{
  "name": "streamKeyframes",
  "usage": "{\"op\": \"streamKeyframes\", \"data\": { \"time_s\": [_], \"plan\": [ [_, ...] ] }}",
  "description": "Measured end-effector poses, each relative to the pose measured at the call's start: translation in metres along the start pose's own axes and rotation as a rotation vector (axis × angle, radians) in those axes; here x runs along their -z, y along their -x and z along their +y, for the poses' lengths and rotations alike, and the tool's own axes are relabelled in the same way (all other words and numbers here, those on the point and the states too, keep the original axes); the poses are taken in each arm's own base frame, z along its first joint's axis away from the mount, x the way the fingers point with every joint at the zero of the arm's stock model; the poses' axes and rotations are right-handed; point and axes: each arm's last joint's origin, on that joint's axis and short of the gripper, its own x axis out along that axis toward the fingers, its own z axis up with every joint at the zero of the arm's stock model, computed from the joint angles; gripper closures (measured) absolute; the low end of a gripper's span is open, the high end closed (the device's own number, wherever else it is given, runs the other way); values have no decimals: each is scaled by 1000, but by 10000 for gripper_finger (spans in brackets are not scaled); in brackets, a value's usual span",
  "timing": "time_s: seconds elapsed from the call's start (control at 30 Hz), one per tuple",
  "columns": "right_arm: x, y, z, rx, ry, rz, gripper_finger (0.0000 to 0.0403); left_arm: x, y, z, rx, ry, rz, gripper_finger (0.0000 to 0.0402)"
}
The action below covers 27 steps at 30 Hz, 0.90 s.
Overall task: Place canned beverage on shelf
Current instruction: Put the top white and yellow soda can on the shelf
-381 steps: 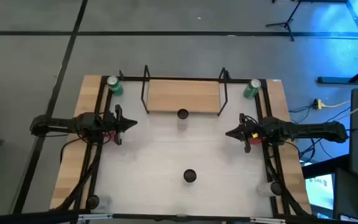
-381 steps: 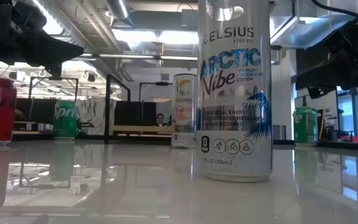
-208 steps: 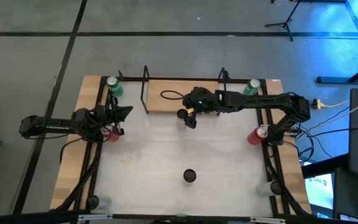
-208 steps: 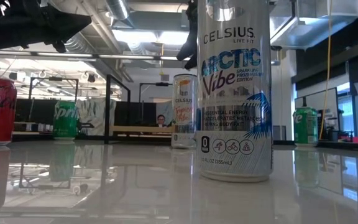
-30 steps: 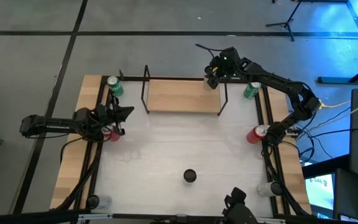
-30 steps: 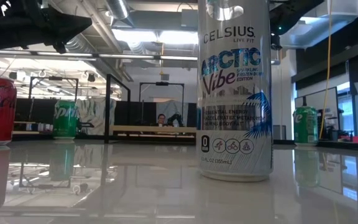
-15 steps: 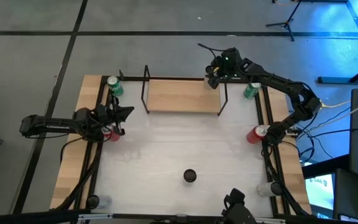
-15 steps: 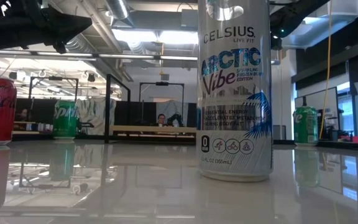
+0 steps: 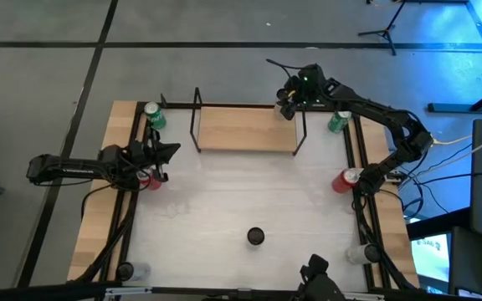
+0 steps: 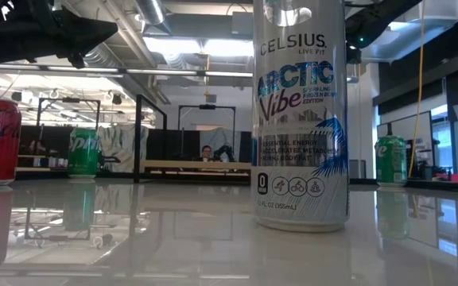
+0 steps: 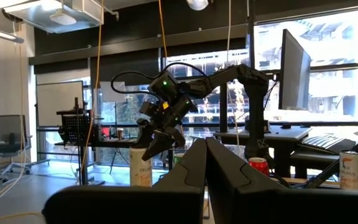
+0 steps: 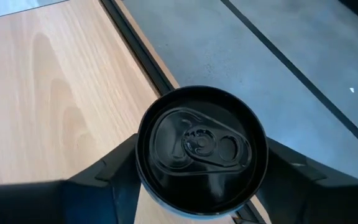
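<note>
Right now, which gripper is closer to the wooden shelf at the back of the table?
Right. The right gripper is at the shelf's right end, its fingers around a black-topped can. The left gripper waits off the shelf's left front corner, nearer the table's left edge.

Even, bright overhead light on the white glossy tabletop [image 9: 224,209]; blue glow at far right floor. Low view: ceiling strip lights [image 10: 185,46] glare, mirror reflections on the tabletop, the tall white Celsius can [image 10: 299,115] sharp, background soft. Left wrist view: backlit by bright windows [image 11: 337,68], foreground silhouetted.
</note>
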Motion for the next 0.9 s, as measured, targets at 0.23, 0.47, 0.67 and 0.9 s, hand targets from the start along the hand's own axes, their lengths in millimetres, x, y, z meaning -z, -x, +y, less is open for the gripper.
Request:
{"op": "streamKeyframes", "data": {
  "time_s": [0.23,0.47,0.67,0.9],
  "plan": [
    [2,15,3,-25,9,19,159,0,0,0,0,0,1,401],
    [4,17,4,-36,11,41,150,0,0,0,0,0,0,401],
    [3,17,4,-35,15,39,134,0,0,0,0,0,0,401],
    [3,17,4,-35,32,40,79,0,0,0,0,0,-1,401]
  ]
}}
